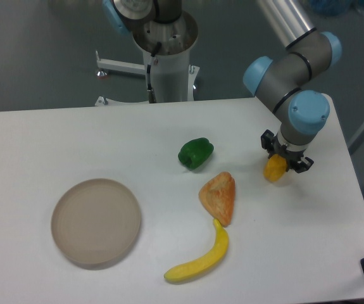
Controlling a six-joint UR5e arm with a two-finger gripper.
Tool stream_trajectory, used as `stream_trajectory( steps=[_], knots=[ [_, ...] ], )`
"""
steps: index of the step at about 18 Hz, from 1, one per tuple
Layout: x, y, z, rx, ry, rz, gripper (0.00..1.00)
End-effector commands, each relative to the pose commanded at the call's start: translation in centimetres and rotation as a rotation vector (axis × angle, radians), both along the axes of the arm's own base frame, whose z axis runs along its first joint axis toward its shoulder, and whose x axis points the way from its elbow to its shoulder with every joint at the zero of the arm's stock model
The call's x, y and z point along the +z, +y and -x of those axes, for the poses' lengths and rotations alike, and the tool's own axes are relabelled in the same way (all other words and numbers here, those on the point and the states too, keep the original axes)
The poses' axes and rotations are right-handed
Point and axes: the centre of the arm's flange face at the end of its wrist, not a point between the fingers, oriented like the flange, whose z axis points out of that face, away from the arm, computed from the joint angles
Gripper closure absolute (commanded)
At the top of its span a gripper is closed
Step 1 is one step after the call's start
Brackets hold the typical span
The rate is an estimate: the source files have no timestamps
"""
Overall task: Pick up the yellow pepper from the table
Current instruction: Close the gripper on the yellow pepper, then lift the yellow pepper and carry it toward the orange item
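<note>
Here, one fixed camera looks down on the white bench [55, 136].

Arm: The UR5e reaches in from the far right corner, wrist pointed down near the right edge.

End effector: The end effector [279, 166] appears clamped on the yellow pepper [274, 170], its dark fingers [302, 163] pressed against the fruit's sides.

Yellow pepper: Held near the right edge, about midway along it. Whether it touches the bench or hangs just clear cannot be told from this angle.

Other items: A green pepper [195, 152] sits near the middle; an orange wedge [219, 197] lies nearer the front edge, touching a banana [200, 260]. A round tan plate [95, 221] rests toward the front left.

Step in hand: Judging by the grip, the grasp is made and the carry is the stage at hand.

Next move: A sideways carry toward the front, the hold kept firm on the glossy, lumpy skin, which could slip.
</note>
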Motion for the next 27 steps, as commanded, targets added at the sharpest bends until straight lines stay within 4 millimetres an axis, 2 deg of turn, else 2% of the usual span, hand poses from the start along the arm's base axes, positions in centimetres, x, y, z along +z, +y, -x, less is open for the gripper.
stream_trajectory(
  steps=[2, 5, 12, 18, 21, 27],
  knots=[
    [1.6, 1.0, -0.1, -0.011, 0.021, -0.028, 0.64],
    [5.1, 3.9, -1.3, -0.047, 0.058, -0.095, 0.64],
    [9.4, 8.7, -3.6, -0.098, 0.067, -0.237, 0.62],
    [10.5, 12.3, -5.8, -0.104, 0.072, -0.289, 0.62],
    [9.9, 13.1, -6.4, -0.116, 0.07, -0.291, 0.62],
    [9.5, 13.2, -6.3, -0.116, 0.068, -0.288, 0.62]
  ],
)
